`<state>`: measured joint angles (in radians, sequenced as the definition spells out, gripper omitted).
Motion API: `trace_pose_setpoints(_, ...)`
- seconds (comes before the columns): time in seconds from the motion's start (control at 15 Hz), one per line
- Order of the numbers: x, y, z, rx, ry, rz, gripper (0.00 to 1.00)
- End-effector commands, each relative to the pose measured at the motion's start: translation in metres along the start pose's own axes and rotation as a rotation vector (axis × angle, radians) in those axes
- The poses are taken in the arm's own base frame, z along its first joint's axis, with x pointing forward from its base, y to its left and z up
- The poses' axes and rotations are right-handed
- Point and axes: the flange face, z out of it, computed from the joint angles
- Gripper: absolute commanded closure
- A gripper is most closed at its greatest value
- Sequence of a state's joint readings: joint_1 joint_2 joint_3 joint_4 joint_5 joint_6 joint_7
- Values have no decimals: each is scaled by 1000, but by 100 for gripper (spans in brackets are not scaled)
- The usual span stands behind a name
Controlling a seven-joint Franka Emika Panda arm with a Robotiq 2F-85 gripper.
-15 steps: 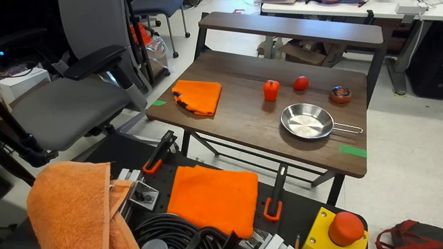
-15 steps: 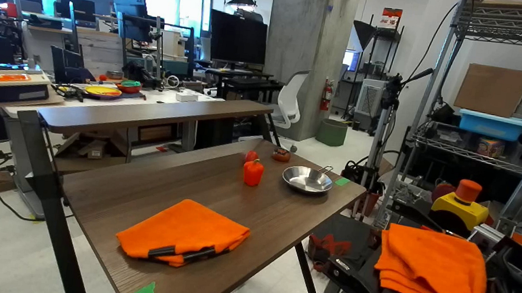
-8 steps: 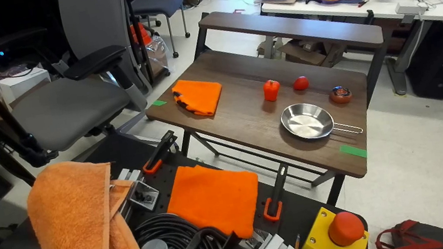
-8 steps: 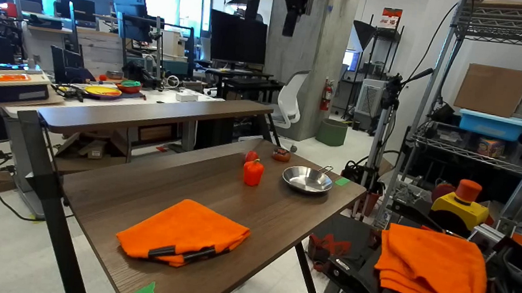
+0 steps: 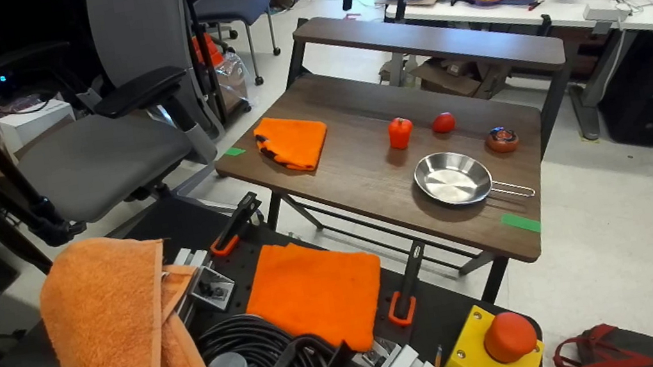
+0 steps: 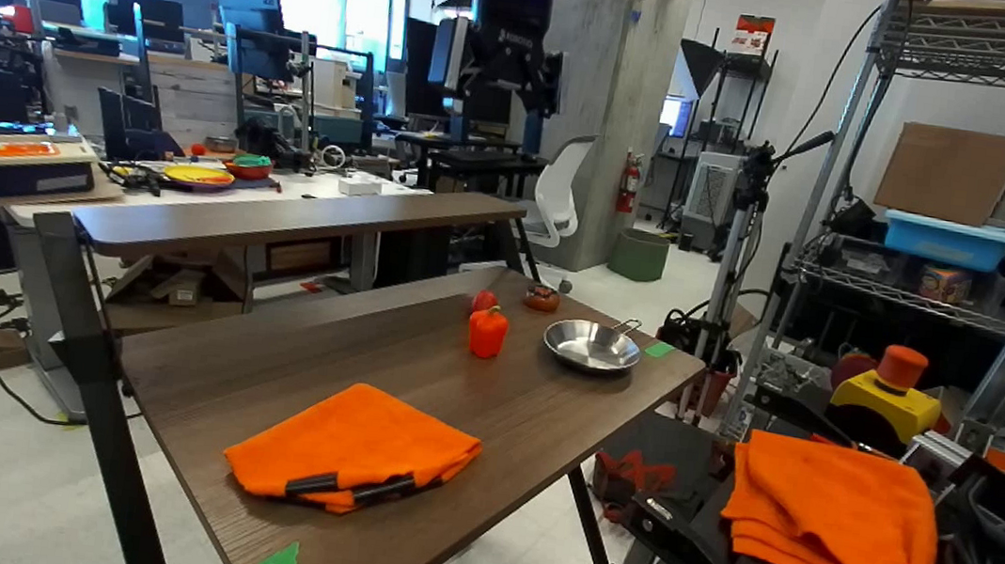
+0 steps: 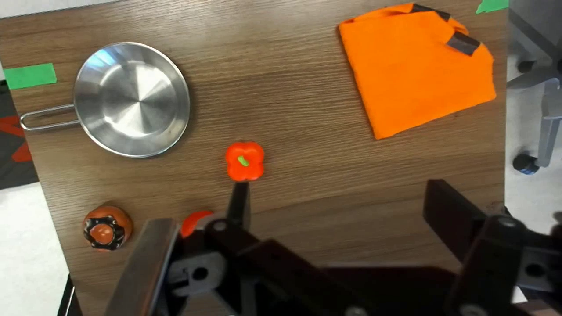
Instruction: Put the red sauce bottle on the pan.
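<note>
gripper [image 7: 336,188] (wrist view, bottom) hangs spread, presumably to admit the red pepper [image 7: 245,163] (near centre) for the pan [image 7: 132,100] (upper left).

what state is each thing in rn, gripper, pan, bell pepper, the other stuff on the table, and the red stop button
Gripper: open, holding nothing
Pan: upright, empty
Red bell pepper: standing upright, stem up
Round red object: unheld, partly hidden in the wrist view
Brown-orange object: unheld, dark top up
Orange cloth: folded, slightly uneven
Green tape strips: stuck flat
Red stop button: pressed or not, cannot tell
</note>
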<state>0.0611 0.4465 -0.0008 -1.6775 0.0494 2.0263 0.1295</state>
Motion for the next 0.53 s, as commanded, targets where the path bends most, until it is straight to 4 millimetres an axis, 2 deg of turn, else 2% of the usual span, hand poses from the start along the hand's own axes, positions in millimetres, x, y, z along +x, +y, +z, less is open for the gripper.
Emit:
trace_pose_setpoints(0.0,29,5,25,-44,-40,27,0)
trace_pose_setpoints(0.47,69,23,88,-97,-118,50,0)
